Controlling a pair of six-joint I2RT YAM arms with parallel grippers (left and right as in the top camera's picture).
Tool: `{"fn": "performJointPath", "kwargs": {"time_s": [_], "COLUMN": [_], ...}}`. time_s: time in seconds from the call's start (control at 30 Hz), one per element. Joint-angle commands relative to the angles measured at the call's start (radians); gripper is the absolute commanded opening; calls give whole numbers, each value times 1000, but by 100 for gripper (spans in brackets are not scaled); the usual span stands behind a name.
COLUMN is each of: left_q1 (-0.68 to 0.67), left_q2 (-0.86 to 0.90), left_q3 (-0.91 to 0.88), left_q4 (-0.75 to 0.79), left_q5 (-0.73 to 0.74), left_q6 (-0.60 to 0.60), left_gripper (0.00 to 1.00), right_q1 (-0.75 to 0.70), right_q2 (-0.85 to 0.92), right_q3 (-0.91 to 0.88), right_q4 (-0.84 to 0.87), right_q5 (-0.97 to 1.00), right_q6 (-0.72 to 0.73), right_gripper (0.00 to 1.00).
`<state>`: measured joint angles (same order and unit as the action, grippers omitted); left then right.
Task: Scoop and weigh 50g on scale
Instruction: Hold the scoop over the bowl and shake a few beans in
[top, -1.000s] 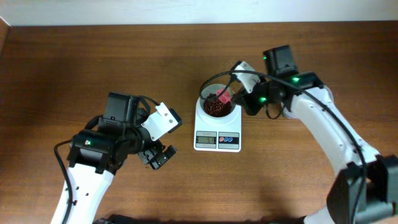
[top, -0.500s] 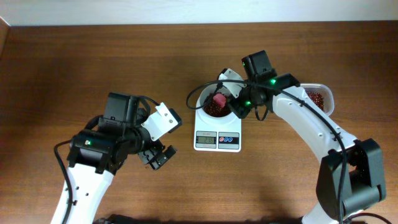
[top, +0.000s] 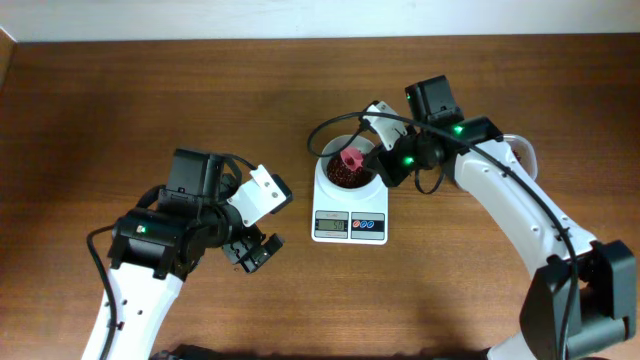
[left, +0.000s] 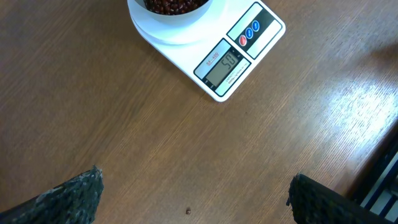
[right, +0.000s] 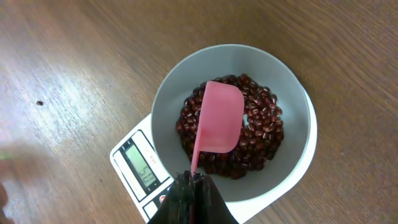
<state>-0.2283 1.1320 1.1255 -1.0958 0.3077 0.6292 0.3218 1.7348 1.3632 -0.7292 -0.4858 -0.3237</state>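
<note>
The left gripper (top: 256, 250) was held over the wooden table (top: 120, 100), its jaws spread wide with nothing between them. To its right, near the table's middle, the scale (top: 349, 226) was set, and a white bowl (right: 292, 93) of red beans (right: 264, 127) was seated on it. A pink scoop (right: 221, 118) was held over the beans, its thin handle clamped between the closed jaws of the right gripper (right: 194, 185).
</note>
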Motion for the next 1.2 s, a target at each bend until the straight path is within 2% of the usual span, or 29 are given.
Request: {"fn": "performJointPath", "kwargs": {"time_s": [0.0, 0.2, 0.27, 0.43, 0.67, 0.73, 0.8, 0.97, 1.17], "left_q1": [4, 4, 4, 4, 4, 4, 4, 4, 4], "left_q2": [-10, -10, -10, -10, -10, -10, -10, -10, -10], "left_q3": [20, 20, 20, 20, 20, 20, 20, 20, 20], "left_q4": [2, 2, 2, 2, 2, 2, 2, 2, 2], "left_q5": [14, 14, 14, 14, 14, 14, 14, 14, 14], "left_q6": [15, 15, 15, 15, 15, 15, 15, 15, 15], "left_gripper": [99, 99, 99, 99, 99, 99, 99, 99, 99], "right_q1": [-3, 6, 25, 25, 21, -9, -49, -162, -195], "right_q2": [-34, -45, -28, -43, -43, -43, -43, -44, -44], "right_q3": [18, 63, 58, 85, 85, 85, 85, 85, 85], "right_q4": [-3, -37, -46, -61, -63, -72, -79, -119, -124], "right_q5": [-19, 8, 179, 80, -87, -140, -223, -243, -297], "right_q6": [18, 18, 18, 22, 107, 165, 165, 164, 164], "right_gripper": [4, 4, 4, 4, 4, 4, 4, 4, 4]}}
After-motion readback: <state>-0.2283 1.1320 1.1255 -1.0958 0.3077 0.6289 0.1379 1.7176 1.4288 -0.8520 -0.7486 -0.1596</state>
